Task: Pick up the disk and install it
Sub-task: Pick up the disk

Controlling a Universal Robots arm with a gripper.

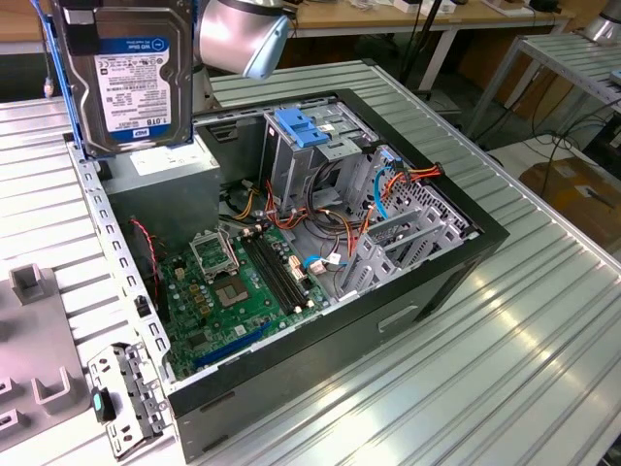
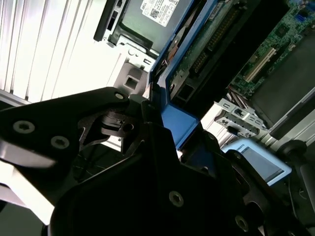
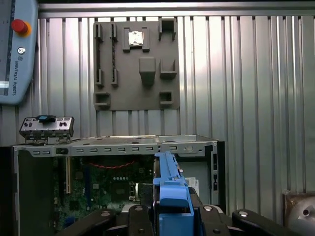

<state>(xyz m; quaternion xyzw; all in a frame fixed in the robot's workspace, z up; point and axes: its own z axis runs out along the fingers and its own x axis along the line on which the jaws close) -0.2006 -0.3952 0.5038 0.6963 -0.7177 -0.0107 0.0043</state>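
The black claw [image 3: 171, 212] is clamped shut on the flat black-and-silver hard disk with blue side rails [image 1: 124, 78]. The open black computer case [image 1: 485, 243] lies beneath the claw.

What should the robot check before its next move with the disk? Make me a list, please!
1. The gripper grips the disk: ok, its blue rail is clamped.
2. The disk is above the computer case: ok in the exterior view.
3. Case open: ok, the motherboard shows.
4. Free slot in the drive cage: cannot tell.
5. Loose cables out of the way: not ok, they crowd beside the cage.
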